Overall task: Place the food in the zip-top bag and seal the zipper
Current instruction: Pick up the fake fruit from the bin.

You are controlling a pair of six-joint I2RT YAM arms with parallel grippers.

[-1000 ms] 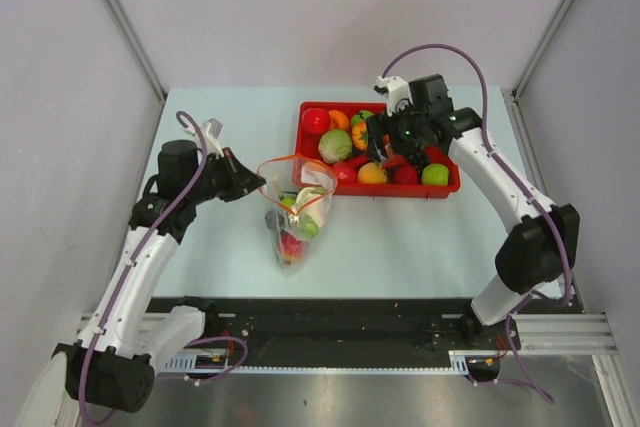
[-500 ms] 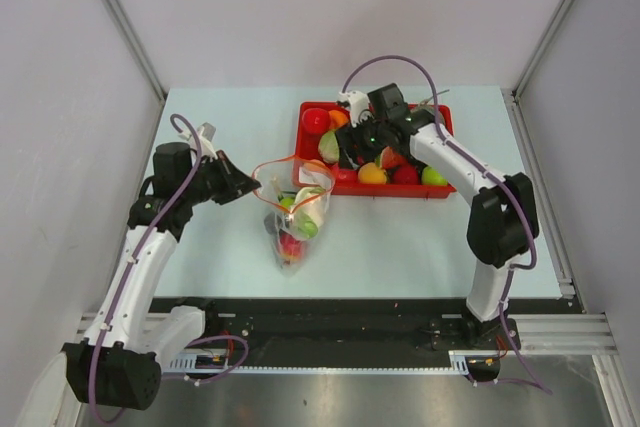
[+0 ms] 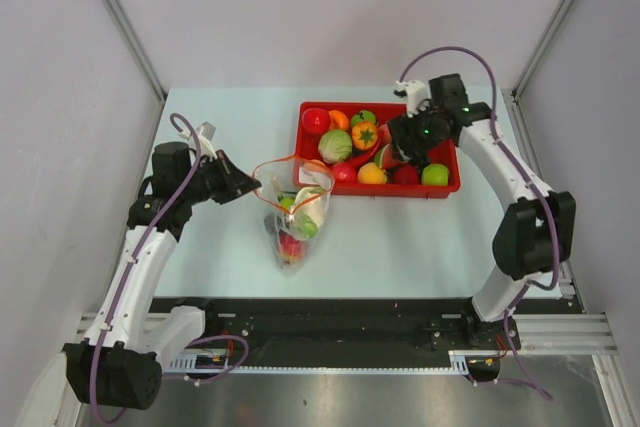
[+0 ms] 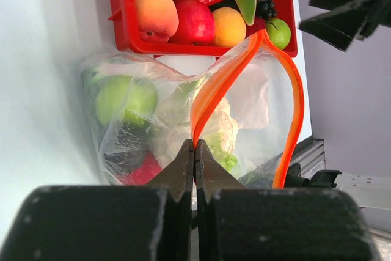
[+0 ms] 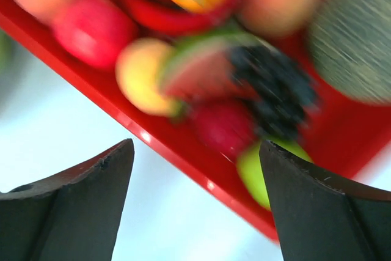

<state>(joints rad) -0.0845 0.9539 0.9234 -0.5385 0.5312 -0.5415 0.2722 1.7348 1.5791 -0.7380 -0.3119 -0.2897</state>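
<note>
The zip-top bag, crinkly clear film part-filled with the food, lies mid-surface at seven o'clock of the red tray. Its orange-red zipper is pinched at the bag's nine o'clock edge by the closed left fingers. The right fingers are spread wide and empty above the tray's three o'clock end. The slick, thin strip could be lost from so narrow a pinch, and the mouth would then sag. Smooth, rounded plastic toys could be fumbled or caught against the bag's rim.

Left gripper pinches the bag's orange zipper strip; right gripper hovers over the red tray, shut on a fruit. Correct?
Not quite: the right gripper is open and empty; the right wrist view shows its jaws apart with nothing between. The left gripper does pinch the zipper strip, and the right does hover over the red tray.
</note>
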